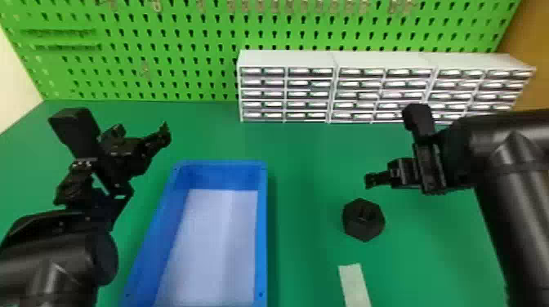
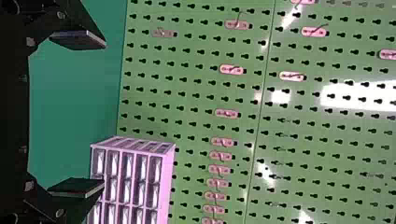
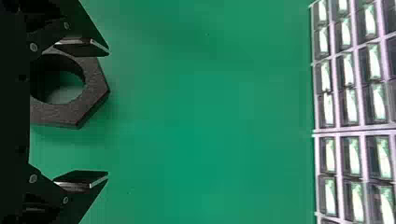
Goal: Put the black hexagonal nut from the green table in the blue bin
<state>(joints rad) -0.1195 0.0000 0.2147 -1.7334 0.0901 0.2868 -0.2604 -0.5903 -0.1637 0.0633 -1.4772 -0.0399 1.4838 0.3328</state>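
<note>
Likely lining up pickup, with right claw (image 3: 107,113) and left claw (image 2: 104,115) spread, empty; next, centre over black nut (image 1: 361,229), then grip.

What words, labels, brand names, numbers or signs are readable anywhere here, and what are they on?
No readable text on anything.
Black hexagonal nut: no writing seen.
Blue bin: no writing seen.
Pale strip on the table: no writing seen.
Small drawers: too small to tell whether any are labelled.
</note>
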